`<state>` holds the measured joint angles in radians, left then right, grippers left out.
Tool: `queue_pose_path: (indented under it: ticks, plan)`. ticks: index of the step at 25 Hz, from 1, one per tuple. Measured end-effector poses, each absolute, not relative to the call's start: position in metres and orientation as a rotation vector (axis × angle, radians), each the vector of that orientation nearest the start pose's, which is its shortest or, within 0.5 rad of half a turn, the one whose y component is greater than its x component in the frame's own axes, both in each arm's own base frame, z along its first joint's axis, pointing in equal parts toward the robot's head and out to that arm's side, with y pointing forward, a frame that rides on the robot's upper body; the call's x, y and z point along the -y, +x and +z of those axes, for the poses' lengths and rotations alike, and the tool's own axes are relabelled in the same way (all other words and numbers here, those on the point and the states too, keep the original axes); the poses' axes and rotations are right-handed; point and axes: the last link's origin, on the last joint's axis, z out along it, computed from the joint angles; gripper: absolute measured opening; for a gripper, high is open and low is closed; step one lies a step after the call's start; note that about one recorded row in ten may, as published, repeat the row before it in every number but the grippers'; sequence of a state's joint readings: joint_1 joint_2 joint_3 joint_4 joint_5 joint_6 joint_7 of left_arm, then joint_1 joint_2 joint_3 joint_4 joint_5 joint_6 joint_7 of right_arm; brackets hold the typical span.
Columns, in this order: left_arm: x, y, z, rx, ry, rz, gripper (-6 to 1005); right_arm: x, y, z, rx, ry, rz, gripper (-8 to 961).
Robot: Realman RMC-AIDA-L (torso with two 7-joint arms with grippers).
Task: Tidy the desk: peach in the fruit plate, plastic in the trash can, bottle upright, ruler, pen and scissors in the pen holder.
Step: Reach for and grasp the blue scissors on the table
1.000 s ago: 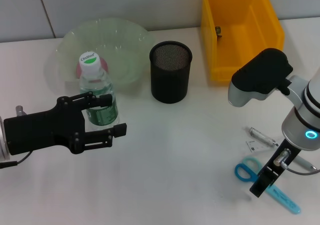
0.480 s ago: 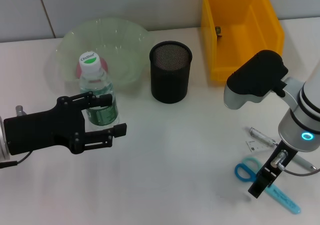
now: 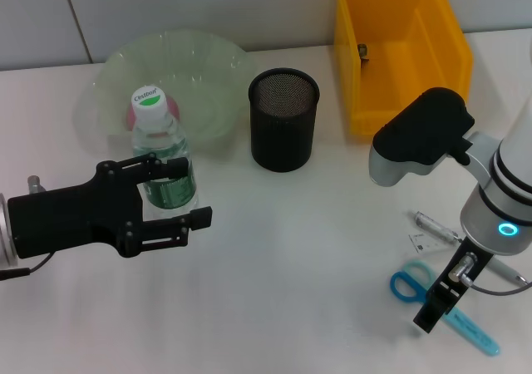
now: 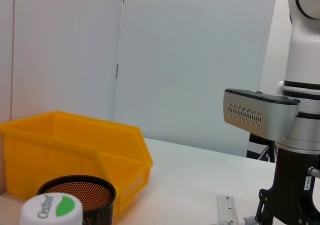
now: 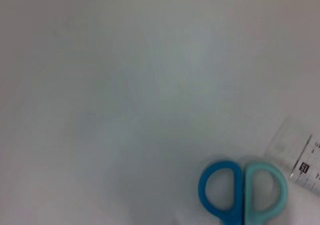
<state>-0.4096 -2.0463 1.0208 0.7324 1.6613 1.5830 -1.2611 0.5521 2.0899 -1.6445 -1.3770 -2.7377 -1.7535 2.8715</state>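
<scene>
While the head view looks down on the desk, the bottle (image 3: 160, 154) stands upright at about 9 o'clock, so that step looks done. The left gripper (image 3: 178, 193) sits in front of it with the fingers spread; I cannot tell whether they touch it. Behind the bottle at 10 o'clock is the plate (image 3: 191, 66), with a pink shape showing past the bottle's cap, probably the peach (image 3: 141, 119). The holder (image 3: 284, 118) at 12 o'clock looks empty, and the bin (image 3: 399, 50) at 1 o'clock holds one small dark item I cannot name. At 4 to 5 o'clock the right gripper (image 3: 434, 306) hangs low over the scissors (image 3: 409, 282) and ruler (image 3: 471, 331), with the pen (image 3: 438, 227) just beyond; whether its claw is apart or together I cannot tell.

From the left wrist, the bottle's cap (image 4: 51, 211), the holder's mesh rim (image 4: 80, 189) and the bin (image 4: 75, 150) line up, with the right arm (image 4: 285, 135) standing farther off and the ruler's end (image 4: 225, 207) on the table near it.

Seen from the right wrist, the scissors' handles (image 5: 242, 191) lie flat on the desk with the ruler (image 5: 302, 162) just beside them; no fingers show.

Judging by this, bottle and probably peach are settled; scissors, ruler and pen remain.
</scene>
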Motion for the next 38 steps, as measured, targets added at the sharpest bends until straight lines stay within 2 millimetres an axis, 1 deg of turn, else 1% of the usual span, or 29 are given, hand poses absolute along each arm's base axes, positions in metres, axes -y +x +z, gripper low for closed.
queue_pose_path:
  ticks: [17,21,38]
  plan:
    - [-0.3077,-0.2453,-0.0003,0.346,-2.782,-0.838,798,-0.3019,0.2046,-0.0266,-1.165,-2.417,-0.975,667]
    - [-0.3064,-0.2465,-0.0003,0.351,-2.783,-0.837,798,-0.3011,0.2057,-0.0276,-1.147,-2.398,-1.003,663]
    - [-0.3058,-0.2470,0.0000,0.351,-2.783,-0.836,798,-0.3014,0.2045,-0.0279,-1.137,-2.397,-1.008,642]
